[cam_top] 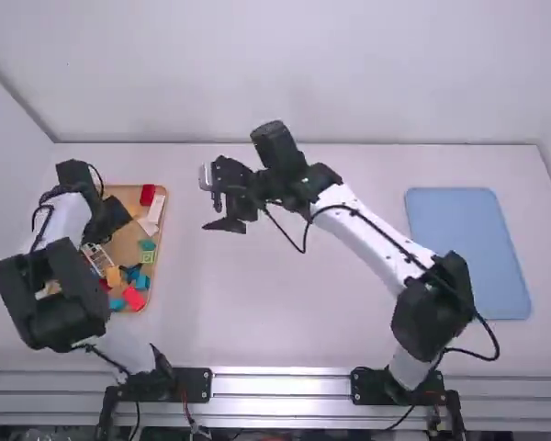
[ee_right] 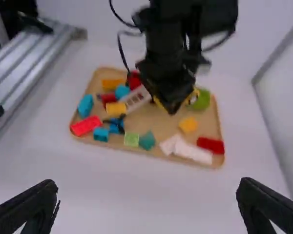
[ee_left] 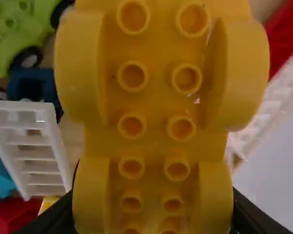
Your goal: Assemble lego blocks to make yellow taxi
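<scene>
Toward the right end of the white bench (cam_top: pixel 285 312), a pale blue mat (cam_top: pixel 466 253), lying flat. Along the near edge, silver metal rails (cam_top: pixel 280 381). Behind, a pale wall (cam_top: pixel 303 73).

Table (cam_top: pixel 285 312): bright, evenly lit, soft faint shadows
Metal rail (cam_top: pixel 280 384): pale streaks of glare
Yellow block (ee_left: pixel 156 112): dim, darker inside its tubes
Red block (ee_left: pixel 288 36): out of focus in the left wrist view
Tray (ee_right: pixel 158 126): hazy, blurred

a robotics lab setup, left arm (cam_top: pixel 69 219) and right arm (cam_top: pixel 365 237) mounted at a metal rail (cam_top: pixel 280 384), black cable (cam_top: pixel 497 347) looping, plain white wall (cam_top: pixel 275 83) behind a white table (cam_top: pixel 285 312)
</scene>
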### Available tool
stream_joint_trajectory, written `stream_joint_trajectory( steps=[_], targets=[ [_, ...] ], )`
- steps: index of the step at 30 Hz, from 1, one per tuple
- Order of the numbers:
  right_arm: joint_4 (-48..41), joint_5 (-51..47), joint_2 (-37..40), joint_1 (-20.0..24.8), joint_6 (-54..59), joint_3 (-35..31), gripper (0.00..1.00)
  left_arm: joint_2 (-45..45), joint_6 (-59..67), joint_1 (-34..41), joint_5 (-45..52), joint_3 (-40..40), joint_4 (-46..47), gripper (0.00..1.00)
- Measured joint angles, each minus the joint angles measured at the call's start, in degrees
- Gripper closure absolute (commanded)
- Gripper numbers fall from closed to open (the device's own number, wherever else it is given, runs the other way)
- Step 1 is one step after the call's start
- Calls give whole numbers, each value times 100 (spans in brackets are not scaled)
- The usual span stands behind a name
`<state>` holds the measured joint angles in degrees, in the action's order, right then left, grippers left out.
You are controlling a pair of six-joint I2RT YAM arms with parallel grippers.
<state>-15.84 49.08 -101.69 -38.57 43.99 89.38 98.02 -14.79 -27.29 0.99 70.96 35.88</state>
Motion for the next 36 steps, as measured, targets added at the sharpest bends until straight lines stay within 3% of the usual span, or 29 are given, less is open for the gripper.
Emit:
stream_joint_trajectory(
  steps=[6,10,14,20,25,32,36],
  targets=[
    [2898,621,192,761,-1384,-1585,2,-361,1211,420,796,0,538,86],
    [3724,562,339,1086,-2175,-2374,2,-363,2041,1056,1108,0,796,87],
    [3825,367,774,1152,-2531,-2839,2,-361,2769,1856,1246,0,802,89],
    [3397,-98,2026,1331,-2767,-3309,2,-356,3845,3698,894,0,643,89],
    [3182,-225,2811,1722,-2817,-3777,2,-11,4656,4994,481,0,533,98],
    [3126,-280,3510,1963,-2743,-4330,2,793,5914,5871,61,0,251,85],
    [3132,-278,3908,2065,-2706,-4546,2,1150,6419,5967,-76,0,-20,85]
  ],
)
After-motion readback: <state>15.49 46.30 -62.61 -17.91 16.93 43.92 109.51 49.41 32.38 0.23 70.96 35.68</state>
